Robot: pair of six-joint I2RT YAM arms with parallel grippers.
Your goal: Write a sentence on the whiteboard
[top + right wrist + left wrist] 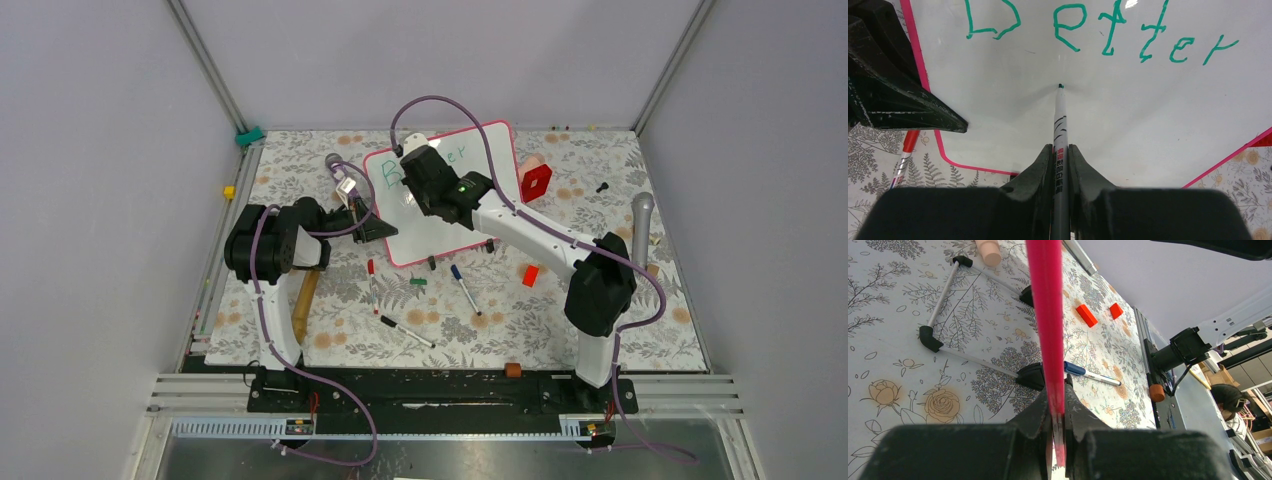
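Note:
The whiteboard [440, 225], glossy white with a pink-red frame, stands tilted on the floral mat. My left gripper [368, 222] is shut on its left frame edge [1048, 315]. My right gripper [1060, 155] is shut on a marker [1060, 120] whose green tip touches the board [1148, 130] below the writing. Of the sentence [1098, 30] only the green word "Better" shows, along the board's top; in the top view [455, 157] the right arm hides most of it.
Loose markers lie on the mat in front of the board: a red-capped one [372, 280], a blue-capped one [464, 288], a black one [406, 331]. A red block [536, 182] and an orange piece [530, 275] sit to the right. A wooden handle [305, 300] lies left.

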